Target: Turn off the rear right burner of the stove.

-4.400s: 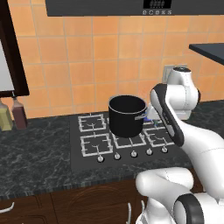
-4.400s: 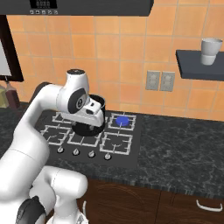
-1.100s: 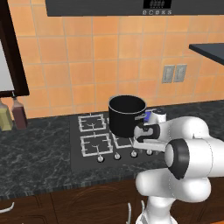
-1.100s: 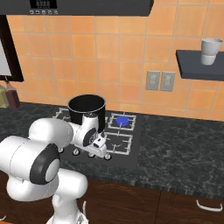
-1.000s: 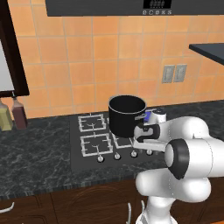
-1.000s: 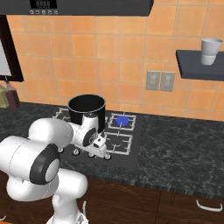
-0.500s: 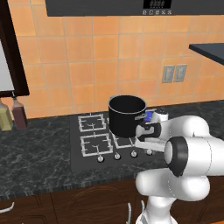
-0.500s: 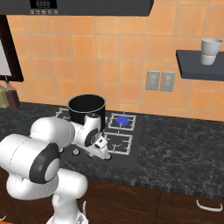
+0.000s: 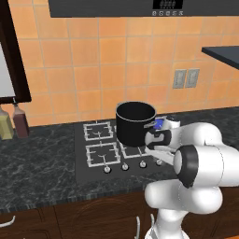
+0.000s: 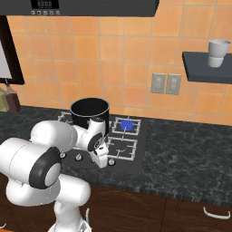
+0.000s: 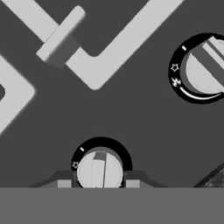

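The stove (image 9: 88, 173) is a glossy black cooktop with square grey grates. On its rear right burner (image 10: 127, 124) a blue flame burns, also seen just right of the black pot (image 9: 136, 124) as a blue glow (image 9: 158, 123). My gripper (image 10: 101, 161) is down at the front row of silver knobs. In the hand view my gripper (image 11: 99, 183) is shut on one round silver knob (image 11: 99, 171), a fingertip against each side. A second knob (image 11: 204, 68) lies up and to the right.
The black pot (image 10: 89, 111) stands on the stove just behind my hand. More knobs (image 9: 124, 166) line the stove's front edge. Speckled dark counter (image 10: 190, 158) spreads to both sides. Two bottles (image 9: 14, 122) stand at the far left, and a cup (image 10: 219, 53) sits on a wall shelf.
Since the oldest frames the arm has swung down from beside the pot to the knob row. Over the last second the hand has barely shifted; the blue flame still burns.
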Robot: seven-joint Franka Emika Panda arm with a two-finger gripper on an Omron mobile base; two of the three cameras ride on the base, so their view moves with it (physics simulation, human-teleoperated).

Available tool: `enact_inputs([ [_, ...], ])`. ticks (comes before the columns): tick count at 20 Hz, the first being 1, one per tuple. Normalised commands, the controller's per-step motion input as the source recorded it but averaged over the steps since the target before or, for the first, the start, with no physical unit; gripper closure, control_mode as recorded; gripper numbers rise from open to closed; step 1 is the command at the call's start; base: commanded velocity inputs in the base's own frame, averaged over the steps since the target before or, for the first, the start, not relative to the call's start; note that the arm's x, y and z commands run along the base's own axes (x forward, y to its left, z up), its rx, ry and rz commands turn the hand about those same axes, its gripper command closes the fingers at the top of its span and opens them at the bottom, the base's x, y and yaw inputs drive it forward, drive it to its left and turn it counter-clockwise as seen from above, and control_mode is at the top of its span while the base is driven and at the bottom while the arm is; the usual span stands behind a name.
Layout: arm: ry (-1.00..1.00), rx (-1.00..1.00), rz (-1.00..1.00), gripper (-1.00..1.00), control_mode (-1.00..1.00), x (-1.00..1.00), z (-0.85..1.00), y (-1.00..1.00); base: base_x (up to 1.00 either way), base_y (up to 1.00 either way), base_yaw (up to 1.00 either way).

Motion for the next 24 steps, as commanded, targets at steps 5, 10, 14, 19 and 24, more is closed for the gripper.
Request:
enact_inputs([
  [5, 0.11, 0.01, -0.65, 1.00, -1.00, 0.00, 0.00, -0.06, 0.00, 0.00, 0.00],
  [10, 0.15, 0.04, -0.70, 1.00, -1.00, 0.00, 0.00, -0.17, 0.00, 0.00, 0.00],
  [14, 0.19, 0.04, -0.76, 1.00, -1.00, 0.00, -0.02, -0.11, 0.00, 0.00, 0.00],
  [19, 0.20, 0.03, -0.82, 1.00, -1.00, 0.00, -0.07, -0.07, 0.00, 0.00, 0.00],
  [24, 0.22, 0.00, -0.84, 1.00, -1.00, 0.00, -0.08, 0.00, 0.00, 0.00, 0.00],
])
